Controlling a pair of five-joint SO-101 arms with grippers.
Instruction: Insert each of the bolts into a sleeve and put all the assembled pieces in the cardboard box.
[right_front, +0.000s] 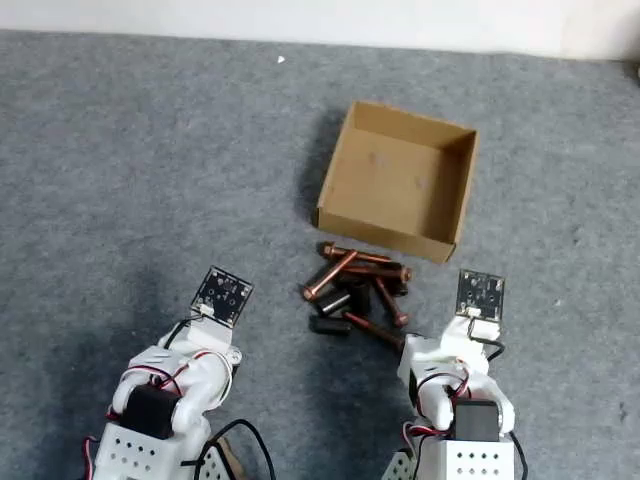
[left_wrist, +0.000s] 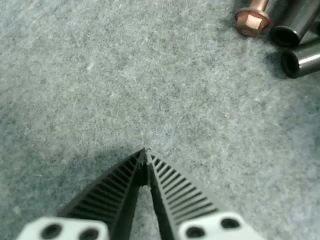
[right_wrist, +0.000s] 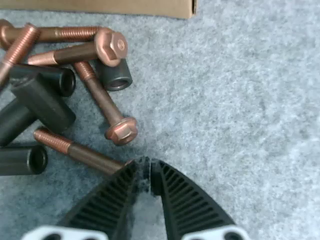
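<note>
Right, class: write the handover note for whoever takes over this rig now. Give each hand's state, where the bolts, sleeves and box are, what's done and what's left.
Hands: the left hand is shut and empty, over bare grey mat beside the pile. The right hand is shut and empty, tips at the pile's near edge.
Things: the bolts and sleeves lie loose in one heap in front of the cardboard box, which is empty.
Done: nothing; no bolt looks sleeved.
Left: sleeve every bolt, then box all the pieces.
</note>
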